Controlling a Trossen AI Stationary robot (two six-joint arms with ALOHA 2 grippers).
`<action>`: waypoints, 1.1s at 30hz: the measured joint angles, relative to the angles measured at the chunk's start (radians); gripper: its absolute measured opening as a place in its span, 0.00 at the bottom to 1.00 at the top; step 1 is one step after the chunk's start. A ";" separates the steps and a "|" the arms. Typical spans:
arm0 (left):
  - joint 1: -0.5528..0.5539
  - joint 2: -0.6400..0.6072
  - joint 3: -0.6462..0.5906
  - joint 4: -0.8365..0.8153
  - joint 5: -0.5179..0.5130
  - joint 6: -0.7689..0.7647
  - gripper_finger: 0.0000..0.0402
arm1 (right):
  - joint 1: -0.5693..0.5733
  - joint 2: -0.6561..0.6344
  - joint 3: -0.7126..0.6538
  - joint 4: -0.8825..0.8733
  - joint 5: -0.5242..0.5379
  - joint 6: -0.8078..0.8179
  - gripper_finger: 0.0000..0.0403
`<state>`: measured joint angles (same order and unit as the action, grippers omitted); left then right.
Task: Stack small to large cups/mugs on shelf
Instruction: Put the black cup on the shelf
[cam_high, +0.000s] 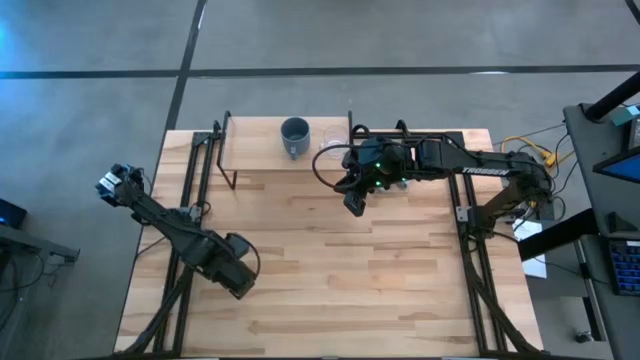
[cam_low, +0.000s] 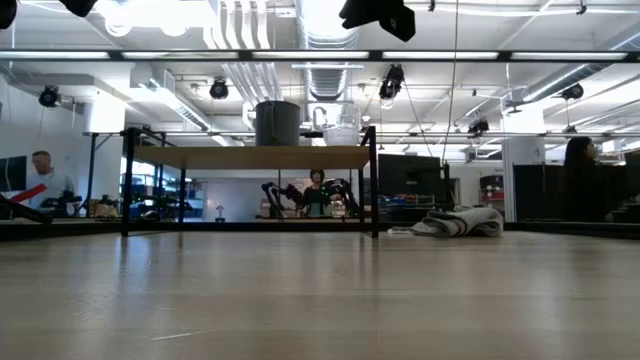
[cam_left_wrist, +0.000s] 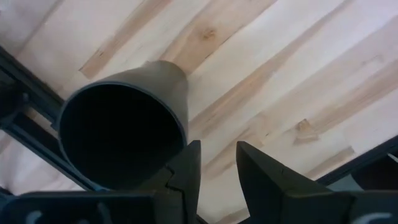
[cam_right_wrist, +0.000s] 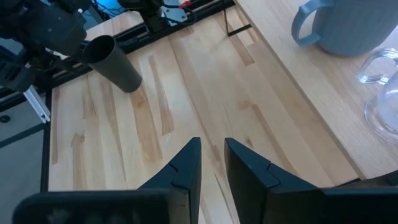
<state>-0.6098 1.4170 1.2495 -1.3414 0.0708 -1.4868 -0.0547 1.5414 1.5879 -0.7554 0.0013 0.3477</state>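
Note:
The shelf (cam_high: 262, 150) stands at the table's far side. On its board stand the grey-blue mug (cam_high: 295, 136), handle toward the near edge, and the clear glass cup (cam_high: 331, 140) to its right; both also show in the low view (cam_low: 277, 122) (cam_low: 340, 124) and the right wrist view (cam_right_wrist: 348, 25) (cam_right_wrist: 382, 93). My right gripper (cam_high: 354, 203) hangs empty above the table, near the shelf's right end, fingers close together. The black cup (cam_right_wrist: 116, 63) appears to stand upright on the table at the near left. My left gripper (cam_left_wrist: 217, 168) is right beside its rim (cam_left_wrist: 177, 134), fingers close together outside the cup. My left gripper's one finger is close by the black cup's rim, outside it; I cannot tell whether it touches. Only bare wood shows between the fingers.
A grey-white cloth (cam_low: 460, 222) lies bunched on the table at the far right, beyond the shelf's right leg. Black metal frames run along the table's left (cam_high: 190, 215) and right (cam_high: 470, 250) sides. Bare wood lies between the two arms (cam_high: 340, 270).

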 joint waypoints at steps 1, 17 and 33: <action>0.000 -0.001 0.000 -0.006 0.000 -0.001 0.22 | 0.000 0.000 0.000 0.000 -0.001 0.000 0.16; 0.001 -0.038 -0.037 -0.029 -0.060 0.000 0.22 | 0.000 0.000 0.001 0.000 -0.004 0.014 0.16; 0.001 -0.050 -0.101 0.029 0.030 0.059 0.06 | 0.000 0.000 0.001 -0.001 -0.004 0.010 0.16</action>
<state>-0.6086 1.3670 1.1484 -1.3123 0.1009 -1.4282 -0.0547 1.5409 1.5890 -0.7563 -0.0025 0.3576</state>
